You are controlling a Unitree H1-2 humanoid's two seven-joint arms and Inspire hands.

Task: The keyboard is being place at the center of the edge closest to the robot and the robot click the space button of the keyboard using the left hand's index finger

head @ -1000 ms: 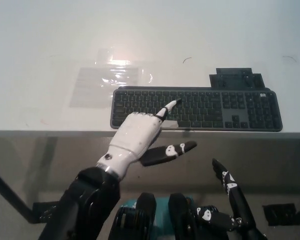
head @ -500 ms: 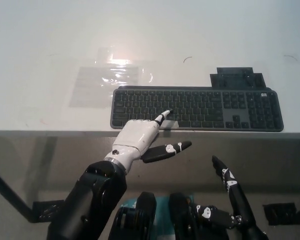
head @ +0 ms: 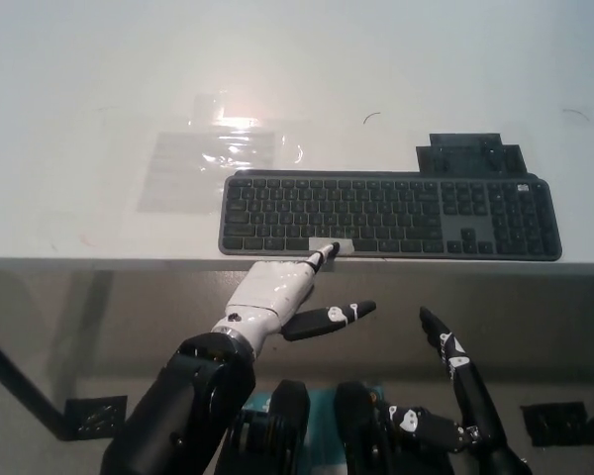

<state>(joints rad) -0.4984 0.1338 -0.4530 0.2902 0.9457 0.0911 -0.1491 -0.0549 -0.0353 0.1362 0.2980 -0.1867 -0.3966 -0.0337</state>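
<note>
Nearest you, low on the right, the robot's black right hand [head: 457, 394] rests below the table's edge with its fingers spread and nothing in them. To its left and a little farther off, you have the white left hand [head: 274, 286] reaching up to the near edge of the white flat table [head: 89, 89]. It holds nothing: its index finger [head: 322, 257] is stretched straight out, the thumb sticks out to the right, and the other fingers look curled under the palm. The fingertip sits on the pale grey space bar [head: 314, 244] in the nearest row of keys. You cannot tell whether the key is pressed down. The dark grey long keyboard [head: 396, 211] lies flat along the table's near edge, somewhat right of the middle of your view. Just beyond its far right part lies a black flat rectangular piece [head: 465, 155], touching or nearly touching it. Farther left, a clear shiny plastic sheet [head: 218, 156] lies on the tabletop.
</note>
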